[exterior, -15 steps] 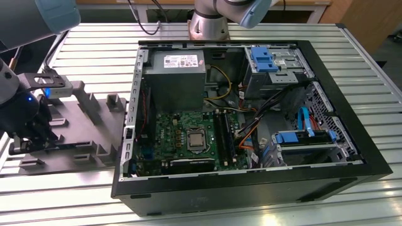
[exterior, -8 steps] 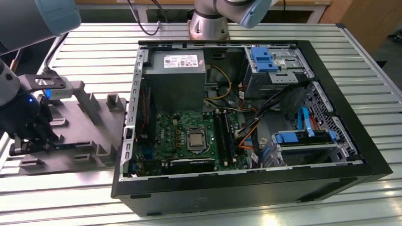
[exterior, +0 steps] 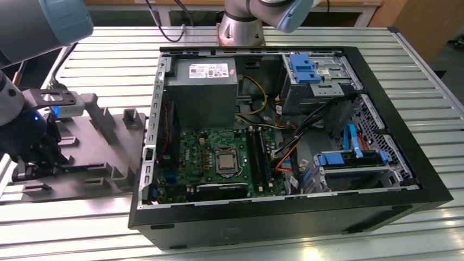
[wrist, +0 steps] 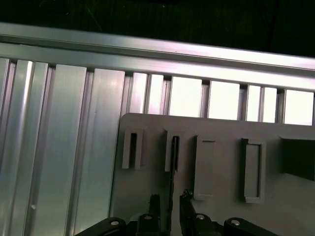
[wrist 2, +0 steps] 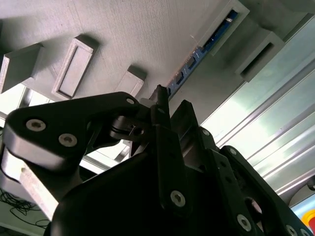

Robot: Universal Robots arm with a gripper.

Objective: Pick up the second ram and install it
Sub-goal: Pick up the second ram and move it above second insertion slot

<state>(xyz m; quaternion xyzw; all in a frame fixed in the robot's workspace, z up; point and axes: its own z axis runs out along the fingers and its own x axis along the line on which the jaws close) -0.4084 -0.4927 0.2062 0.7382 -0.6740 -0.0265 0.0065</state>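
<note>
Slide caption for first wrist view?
Open claw straddling thin dark memory stick standing in grey slotted plastic fixture on ribbed aluminium table.

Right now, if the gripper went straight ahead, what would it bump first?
Probably the second ram, standing edge-up in a slot of the grey holder, right ahead of the gripper; depth is unclear.

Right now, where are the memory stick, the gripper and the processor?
memory stick (wrist: 172,172), first wrist view, its thin edge.
gripper (wrist: 170,200), first wrist view, midway between its fingertips.
processor (exterior: 226,161), exterior view, its silver top.
</note>
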